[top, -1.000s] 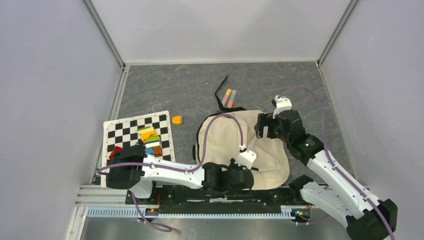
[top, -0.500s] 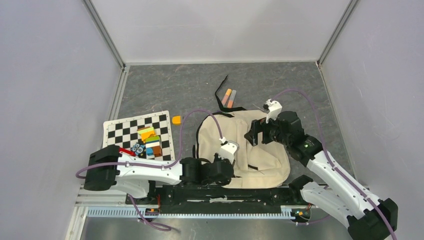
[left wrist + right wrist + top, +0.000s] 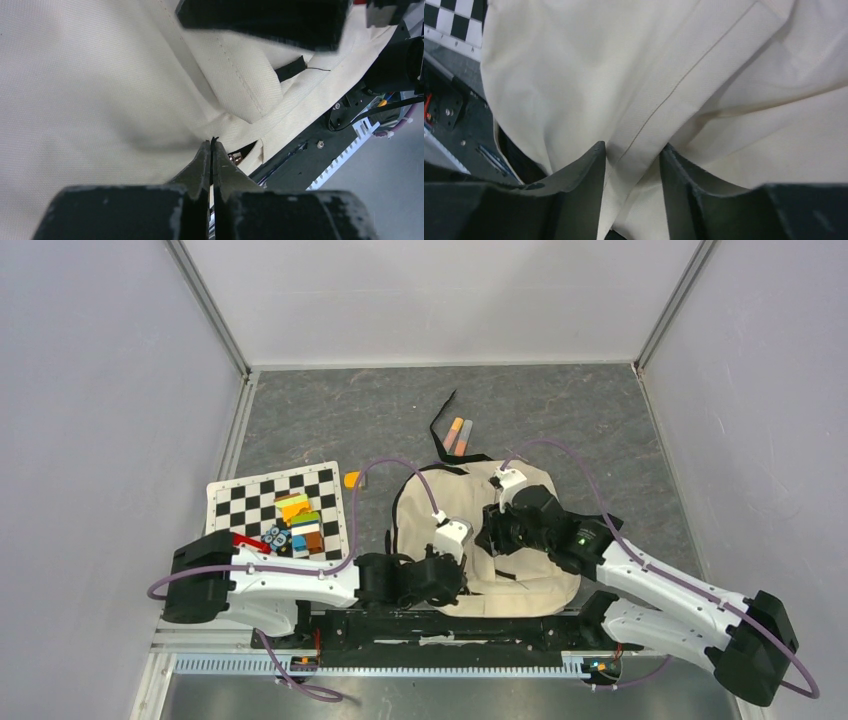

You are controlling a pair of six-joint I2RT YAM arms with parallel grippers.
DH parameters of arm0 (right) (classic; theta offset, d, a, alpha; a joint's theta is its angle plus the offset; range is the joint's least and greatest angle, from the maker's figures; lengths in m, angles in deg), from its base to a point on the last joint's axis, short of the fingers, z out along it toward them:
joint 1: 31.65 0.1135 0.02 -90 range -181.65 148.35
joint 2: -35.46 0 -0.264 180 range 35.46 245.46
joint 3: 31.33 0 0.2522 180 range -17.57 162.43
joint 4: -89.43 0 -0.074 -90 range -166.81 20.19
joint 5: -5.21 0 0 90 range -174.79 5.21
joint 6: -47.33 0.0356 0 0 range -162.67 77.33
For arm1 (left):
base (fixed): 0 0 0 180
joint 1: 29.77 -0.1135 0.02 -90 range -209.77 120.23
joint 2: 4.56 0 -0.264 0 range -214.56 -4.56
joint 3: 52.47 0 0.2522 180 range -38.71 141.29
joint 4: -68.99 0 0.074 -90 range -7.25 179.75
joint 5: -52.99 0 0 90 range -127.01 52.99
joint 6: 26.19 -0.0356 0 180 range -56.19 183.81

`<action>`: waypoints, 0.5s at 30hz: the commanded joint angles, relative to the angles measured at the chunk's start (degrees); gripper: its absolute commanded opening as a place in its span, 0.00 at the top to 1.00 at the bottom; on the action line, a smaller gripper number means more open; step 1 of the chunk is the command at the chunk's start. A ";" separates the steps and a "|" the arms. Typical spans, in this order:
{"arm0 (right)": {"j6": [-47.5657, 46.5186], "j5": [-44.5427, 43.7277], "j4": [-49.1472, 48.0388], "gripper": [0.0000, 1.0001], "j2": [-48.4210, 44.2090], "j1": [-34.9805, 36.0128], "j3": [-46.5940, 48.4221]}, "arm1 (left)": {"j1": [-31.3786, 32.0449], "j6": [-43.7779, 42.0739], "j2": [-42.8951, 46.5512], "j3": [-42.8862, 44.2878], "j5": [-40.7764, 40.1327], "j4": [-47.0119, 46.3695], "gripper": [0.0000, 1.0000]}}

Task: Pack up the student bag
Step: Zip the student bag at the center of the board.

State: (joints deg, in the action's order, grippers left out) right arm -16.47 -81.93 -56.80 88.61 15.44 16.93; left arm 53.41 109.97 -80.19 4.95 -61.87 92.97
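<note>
The student bag (image 3: 540, 580), a large cream backpack, lies flat in front of the arm bases. My left gripper (image 3: 458, 582) is low over the bag's near edge. In the left wrist view it (image 3: 213, 142) is shut on a thin black zipper pull, with a metal slider (image 3: 234, 159) just beside the tips and cream cloth (image 3: 100, 90) behind. My right gripper (image 3: 490, 536) rests on the bag's middle. In the right wrist view its jaws (image 3: 631, 147) stand apart astride a stitched fold of the cream fabric (image 3: 574, 65).
A black-and-white checkered mat (image 3: 240, 505) lies left of the bag, carrying a pile of coloured blocks (image 3: 298, 520). An orange block (image 3: 352, 479) sits at its far corner. Two markers (image 3: 458, 435) and a black strap (image 3: 440, 420) lie behind the bag. A black rail (image 3: 400, 625) runs along the near edge.
My right arm swung left and down onto the middle of the bag, and its jaws narrowed around a fold. My left arm drew back leftward, still shut.
</note>
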 commanded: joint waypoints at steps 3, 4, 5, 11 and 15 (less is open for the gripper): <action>0.44 -8.82 -2.88 0.92 1.13 0.81 -0.35 | -2.49 1.33 4.29 -1.28 -2.13 0.16 0.98; 0.00 -10.58 -2.45 1.00 0.83 0.81 -0.52 | -3.67 1.10 5.47 -1.95 -1.83 0.39 0.98; -0.61 -12.02 -2.14 1.00 0.49 0.82 -0.73 | -5.12 0.84 6.67 -2.64 -1.19 0.66 0.98; -2.77 -19.79 1.90 1.00 -1.22 0.82 -0.05 | -13.24 -3.51 18.25 -6.39 -0.58 4.42 0.98; -3.09 -21.04 2.45 1.00 -1.73 0.85 0.13 | -18.86 -7.22 26.55 -8.82 0.78 6.34 0.98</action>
State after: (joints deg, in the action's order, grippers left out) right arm -17.54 -96.49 -56.40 88.08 16.36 16.51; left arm 39.07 108.19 -60.65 -2.22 -59.20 97.52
